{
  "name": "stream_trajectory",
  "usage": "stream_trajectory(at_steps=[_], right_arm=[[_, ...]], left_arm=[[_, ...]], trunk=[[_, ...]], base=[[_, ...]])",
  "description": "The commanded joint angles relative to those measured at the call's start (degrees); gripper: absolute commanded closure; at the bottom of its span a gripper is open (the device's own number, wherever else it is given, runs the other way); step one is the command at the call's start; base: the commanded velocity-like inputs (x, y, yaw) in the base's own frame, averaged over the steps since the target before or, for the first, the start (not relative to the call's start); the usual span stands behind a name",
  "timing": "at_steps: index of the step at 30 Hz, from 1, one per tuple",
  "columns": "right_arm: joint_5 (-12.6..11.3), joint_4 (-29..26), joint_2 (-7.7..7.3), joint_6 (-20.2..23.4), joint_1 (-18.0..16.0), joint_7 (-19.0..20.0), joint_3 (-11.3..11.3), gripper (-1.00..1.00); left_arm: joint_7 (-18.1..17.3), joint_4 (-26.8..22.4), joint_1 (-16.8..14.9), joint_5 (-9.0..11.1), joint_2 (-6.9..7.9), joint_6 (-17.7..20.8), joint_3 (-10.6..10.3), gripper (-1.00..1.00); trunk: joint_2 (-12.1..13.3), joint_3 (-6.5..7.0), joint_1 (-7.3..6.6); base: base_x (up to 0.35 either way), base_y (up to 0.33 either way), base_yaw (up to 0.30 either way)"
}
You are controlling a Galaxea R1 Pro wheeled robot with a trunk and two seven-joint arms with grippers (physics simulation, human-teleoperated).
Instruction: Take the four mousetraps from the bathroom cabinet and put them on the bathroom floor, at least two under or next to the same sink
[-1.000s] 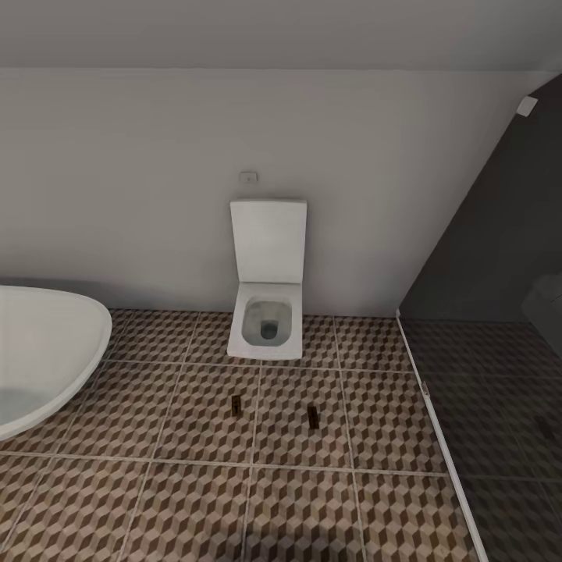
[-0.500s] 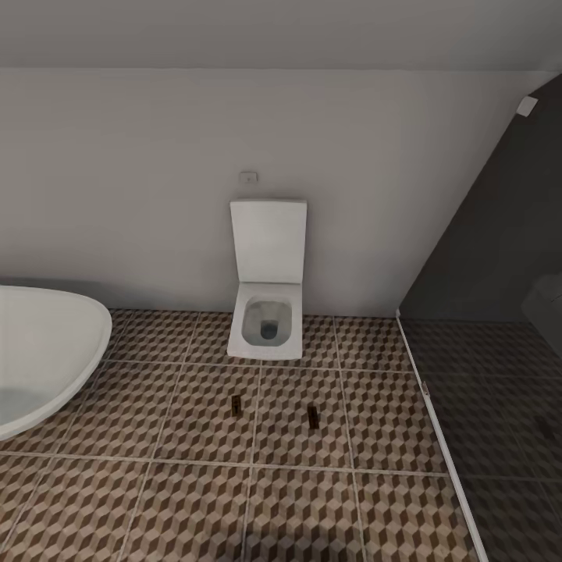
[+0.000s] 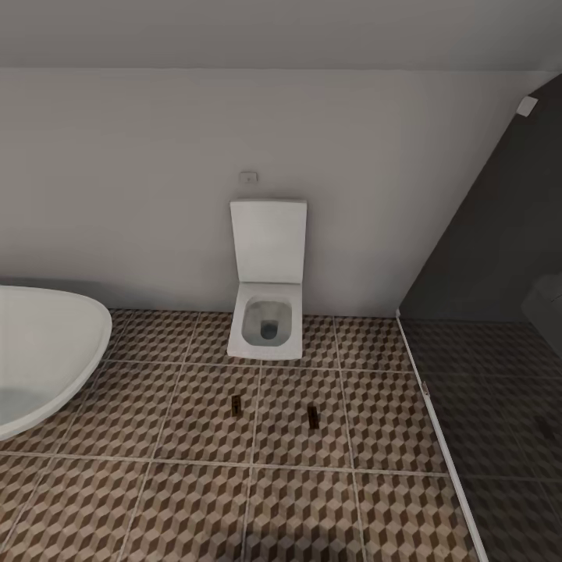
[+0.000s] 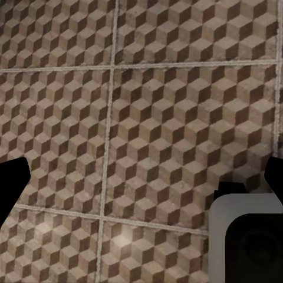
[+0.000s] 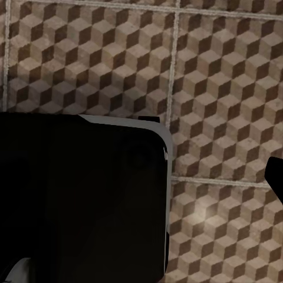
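Note:
Two small dark mousetraps lie on the cube-patterned bathroom floor (image 3: 195,499) in front of the toilet, one on the left (image 3: 235,403) and one on the right (image 3: 313,416). They are too small to make out in detail. The cabinet is out of view. My left gripper (image 4: 141,183) hangs open over bare tiles, its dark fingertips (image 4: 12,186) at the picture's two edges with nothing between them. My right gripper (image 5: 141,177) also looks open over the tiles, with one fingertip (image 5: 276,177) showing at the edge.
A white square toilet (image 3: 267,312) with its lid up stands against the back wall. A white oval basin (image 3: 47,351) juts in at the left. A dark glass partition (image 3: 484,257) with a white floor rail (image 3: 441,445) closes off the right. The robot's dark base (image 5: 82,200) sits below the right wrist.

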Motion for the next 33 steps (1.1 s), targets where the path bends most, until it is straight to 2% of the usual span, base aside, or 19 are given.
stream_trajectory(at_steps=[1, 33], right_arm=[[-0.22, 0.05, -0.02, -0.19, -0.03, 0.22, 0.16, -1.0], [-0.22, 0.05, -0.02, -0.19, -0.03, 0.22, 0.16, -1.0]], left_arm=[[0.25, 0.18, -0.06, 0.15, -0.03, -0.25, -0.49, -1.0], [0.25, 0.18, -0.05, 0.15, -0.04, -0.25, -0.49, -1.0]], trunk=[[-0.09, -0.08, 0.03], [-0.09, -0.08, 0.03]], base=[[0.0, 0.0, 0.0], [0.0, 0.0, 0.0]])
